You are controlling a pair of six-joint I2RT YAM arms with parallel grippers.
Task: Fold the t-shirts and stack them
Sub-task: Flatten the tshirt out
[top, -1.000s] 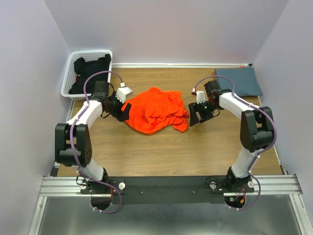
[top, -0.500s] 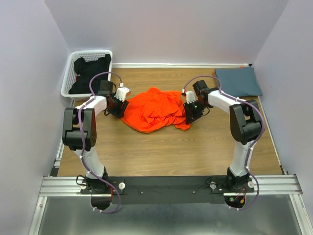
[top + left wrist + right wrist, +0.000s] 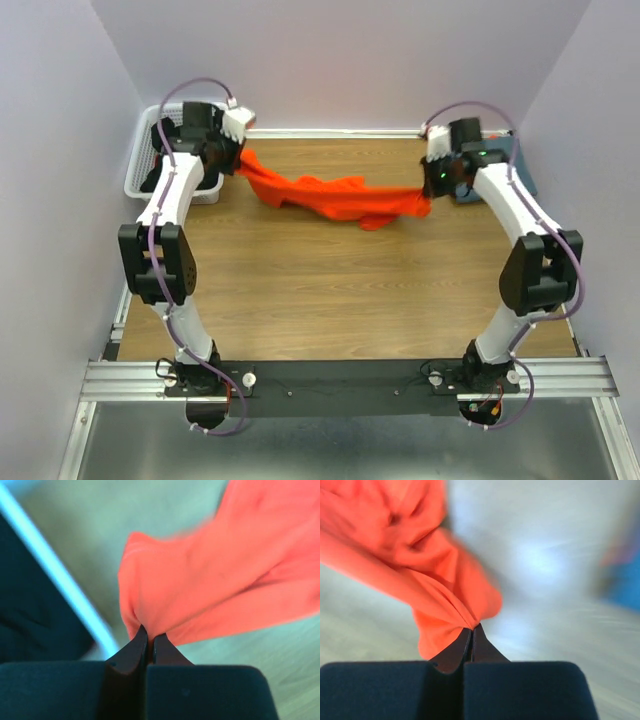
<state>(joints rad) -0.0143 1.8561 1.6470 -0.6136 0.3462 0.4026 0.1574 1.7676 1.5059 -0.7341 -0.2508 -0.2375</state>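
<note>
You could not see much of the slate blue-grey t-shirt (image 3: 521, 160) at two o'clock, because the right arm crossed over it. The right wrist view was smeared with blur and showed a blue patch at its right edge. The white basket (image 3: 140, 180) at ten o'clock was partly hidden behind the left arm, and the dark clothes (image 3: 160, 172) in it showed no clear shape. Whether the sagging middle of the orange t-shirt (image 3: 335, 197) touched the desk (image 3: 330, 290) could not be told.

The desk was wood-grained board, boxed in by pale lilac walls (image 3: 340, 60).

A second earlier the orange t-shirt lay crumpled at mid-desk with both pincers apart beside it. By this moment the left pincer (image 3: 148, 635) was clamped on a bunch of orange cloth near eleven o'clock and the right pincer (image 3: 471, 632) was clamped on the opposite end near one o'clock. The shirt had been drawn out into a long drooping band between them across the far half of the desk.
</note>
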